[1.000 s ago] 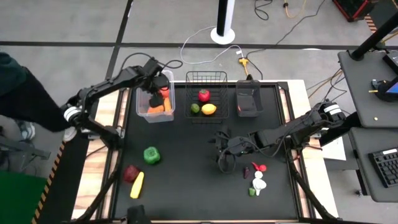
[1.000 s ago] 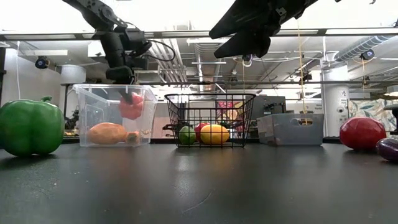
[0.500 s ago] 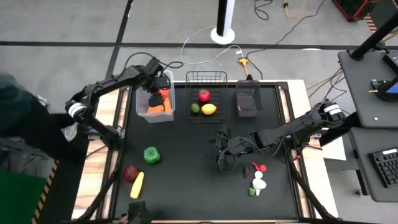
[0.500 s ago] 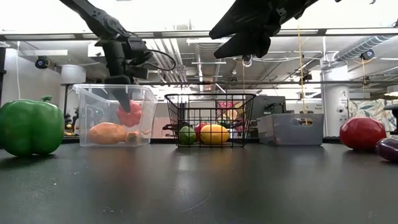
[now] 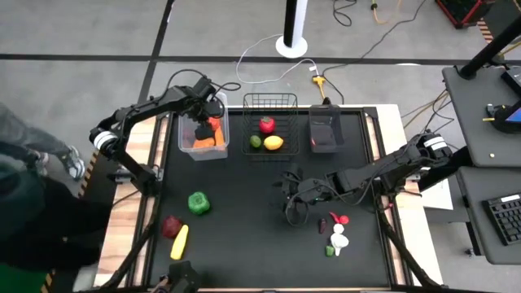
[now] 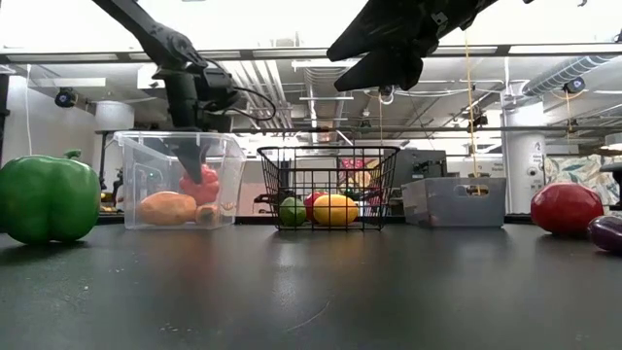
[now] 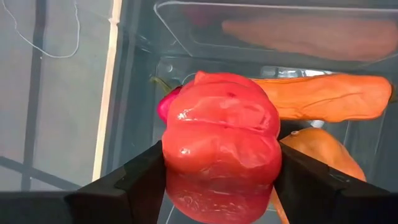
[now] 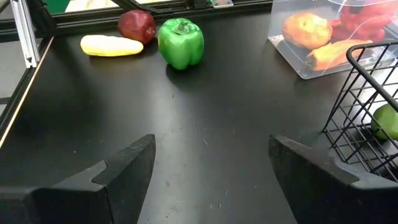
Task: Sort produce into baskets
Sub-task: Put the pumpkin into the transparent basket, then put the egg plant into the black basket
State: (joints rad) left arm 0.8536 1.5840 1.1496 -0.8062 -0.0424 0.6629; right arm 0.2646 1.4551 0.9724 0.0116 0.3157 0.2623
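The left gripper [image 7: 217, 180] pinches a red pepper [image 7: 221, 146] low inside the clear tub [image 5: 189, 147], just above the carrot [image 7: 323, 98] and an orange piece [image 6: 167, 208], while the right gripper [image 8: 211, 168], fingers spread, hovers over the bench [image 5: 244, 220] centre.

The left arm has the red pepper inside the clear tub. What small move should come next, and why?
Probably open the left pincer to let go. It is shut on the red pepper, which already hangs low inside the clear tub, just above the orange vegetables. The right pincer waits open above the table's middle.
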